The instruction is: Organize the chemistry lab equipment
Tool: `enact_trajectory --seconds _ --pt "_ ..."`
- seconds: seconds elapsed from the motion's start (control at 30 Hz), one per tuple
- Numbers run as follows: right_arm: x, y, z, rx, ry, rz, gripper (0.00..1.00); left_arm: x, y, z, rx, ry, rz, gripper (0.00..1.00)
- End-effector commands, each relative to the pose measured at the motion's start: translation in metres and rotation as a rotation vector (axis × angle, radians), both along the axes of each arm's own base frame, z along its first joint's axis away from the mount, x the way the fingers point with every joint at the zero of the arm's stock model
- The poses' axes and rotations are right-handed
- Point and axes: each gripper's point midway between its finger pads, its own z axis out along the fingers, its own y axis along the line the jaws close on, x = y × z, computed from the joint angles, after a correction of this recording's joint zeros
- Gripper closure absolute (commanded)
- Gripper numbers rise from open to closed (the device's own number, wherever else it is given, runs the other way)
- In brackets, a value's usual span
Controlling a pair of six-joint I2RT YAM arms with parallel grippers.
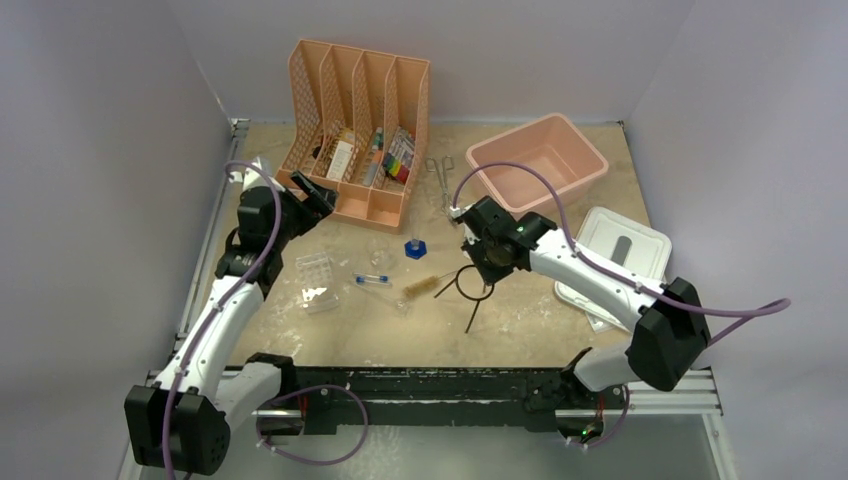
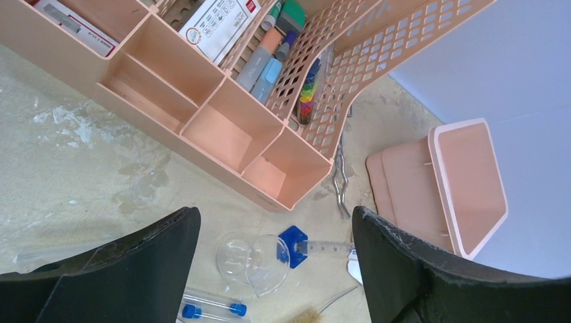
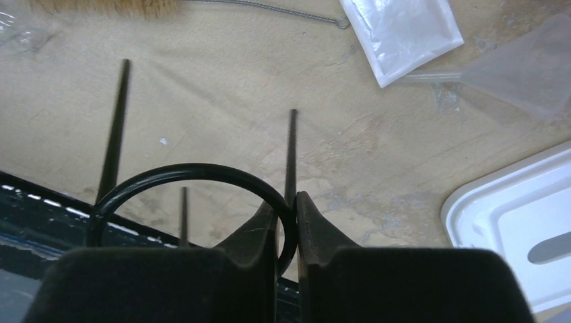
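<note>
Found the right gripper pinched narrow on the rim of the black wire ring stand, with jaws either side of the wire, just beside one leg. Judged the rim chosen as the only thin, reachable purchase, with the legs pointing away from the fingers. Located the stand mid-table, near the bristle brush and short of the white lid. Could not tell whether lifted or resting on the table.

Found the left gripper spread wide and holding nothing, poised behind and to the left of the clear funnel, in front of the peach file organizer. Judged this a ready stance for the next pick.

Noted the blue-capped tubes loose beside the funnel, and the metal tongs lying between the organizer and the pink tub. Judged sorting far from complete.
</note>
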Motion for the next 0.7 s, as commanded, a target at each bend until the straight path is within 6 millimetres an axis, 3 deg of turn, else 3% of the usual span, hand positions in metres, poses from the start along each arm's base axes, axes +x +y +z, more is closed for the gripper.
enact_trajectory --seconds 0.0,0.17,0.3,0.43,0.67 --pt "0.002 0.004 0.015 0.044 -0.066 0.048 0.93 0.01 -0.001 0.028 -0.03 -0.087 0.002 0.18" --pt "0.002 0.009 0.032 0.101 -0.115 0.076 1.0 0.014 -0.002 0.027 -0.042 -0.086 0.008 0.18" --pt "0.008 0.014 0.063 0.17 -0.193 0.082 1.0 0.015 -0.002 0.028 -0.046 -0.088 0.011 0.18" --pt "0.015 0.021 0.112 0.284 -0.318 0.059 1.0 0.013 0.002 0.032 -0.04 -0.098 0.029 0.18" --pt "0.073 0.012 0.217 0.322 -0.712 -0.062 1.0 0.01 0.011 0.042 -0.019 -0.124 0.069 0.19"
